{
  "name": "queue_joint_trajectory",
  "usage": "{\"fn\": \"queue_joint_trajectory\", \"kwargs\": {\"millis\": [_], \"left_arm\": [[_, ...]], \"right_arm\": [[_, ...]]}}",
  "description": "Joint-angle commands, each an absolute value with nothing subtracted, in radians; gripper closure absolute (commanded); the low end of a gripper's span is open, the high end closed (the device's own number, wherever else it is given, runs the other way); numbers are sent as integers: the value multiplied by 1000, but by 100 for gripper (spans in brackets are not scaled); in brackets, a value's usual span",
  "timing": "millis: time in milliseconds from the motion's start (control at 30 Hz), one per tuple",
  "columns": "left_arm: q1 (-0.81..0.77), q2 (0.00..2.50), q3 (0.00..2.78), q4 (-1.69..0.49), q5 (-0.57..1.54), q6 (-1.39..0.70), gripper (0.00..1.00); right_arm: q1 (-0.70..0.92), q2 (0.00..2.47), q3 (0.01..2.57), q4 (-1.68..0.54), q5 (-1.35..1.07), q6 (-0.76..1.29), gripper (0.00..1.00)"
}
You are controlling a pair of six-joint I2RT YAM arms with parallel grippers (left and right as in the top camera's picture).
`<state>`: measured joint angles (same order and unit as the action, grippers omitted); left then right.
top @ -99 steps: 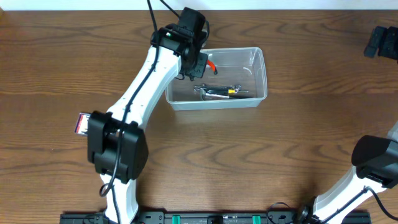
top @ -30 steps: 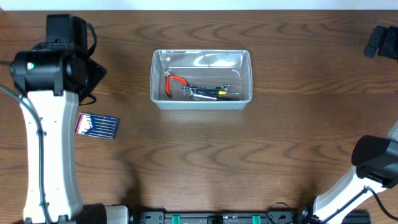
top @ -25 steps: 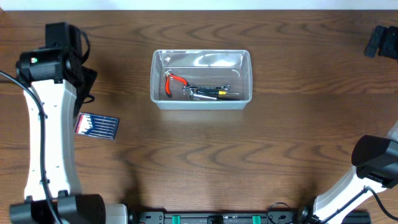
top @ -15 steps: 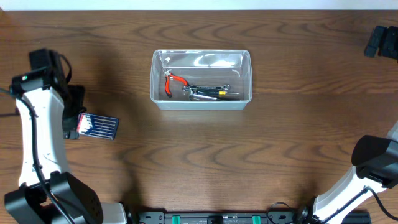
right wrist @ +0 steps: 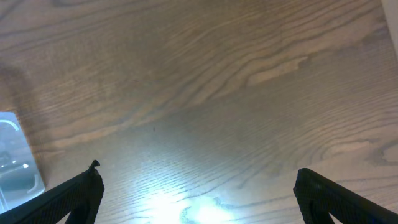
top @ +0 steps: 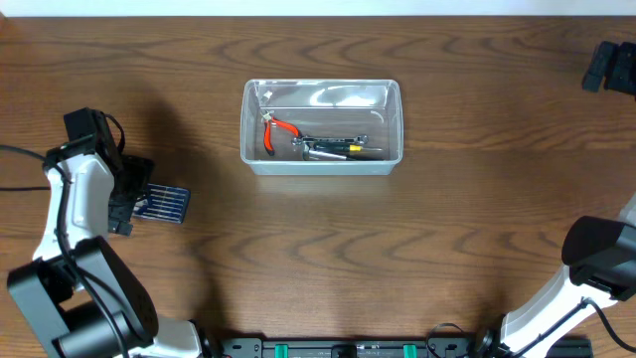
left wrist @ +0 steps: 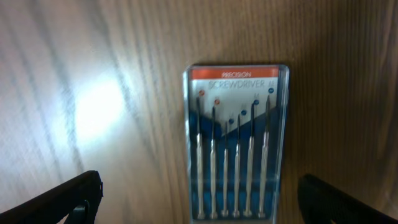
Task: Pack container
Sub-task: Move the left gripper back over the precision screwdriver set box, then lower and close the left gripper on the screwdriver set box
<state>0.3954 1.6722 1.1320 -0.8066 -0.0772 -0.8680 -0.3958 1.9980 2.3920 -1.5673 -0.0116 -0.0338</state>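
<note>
The container (top: 398, 119), a clear plastic bin, stands at the table's middle back. Inside it lie red-handled pliers (top: 277, 132) and some metal tools (top: 338, 147). A flat case of precision screwdrivers (top: 164, 202) lies on the wood at the left. My left gripper (top: 132, 194) hovers open over that case's left end. In the left wrist view the case (left wrist: 236, 140) sits between the spread fingertips (left wrist: 68, 199), nearer the right one and touching neither. My right gripper (top: 608, 68) is open at the far right back, above bare wood (right wrist: 199, 196).
One corner of the container (right wrist: 15, 165) shows at the left edge of the right wrist view. The right arm's base (top: 596, 259) stands at the front right. The left arm's base (top: 84, 308) stands at the front edge, left of the middle.
My left arm left the container, swung out to the left and came down toward the front until it stood over the screwdriver case. The right arm has not moved.
</note>
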Motion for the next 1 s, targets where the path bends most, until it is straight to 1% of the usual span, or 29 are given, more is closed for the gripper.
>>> {"fn": "queue_joint_trajectory", "kwargs": {"millis": [0, 467, 967], "left_arm": [[396, 1719, 1119, -794, -77, -808, 1], [395, 1902, 1118, -687, -5, -801, 1], [395, 1940, 1118, -668, -4, -801, 1]], "right_arm": [[-398, 1996, 2391, -1575, -20, -42, 1], [-398, 1996, 2391, -1579, -20, -43, 1], [-398, 1996, 2391, -1579, -20, -42, 1]]}}
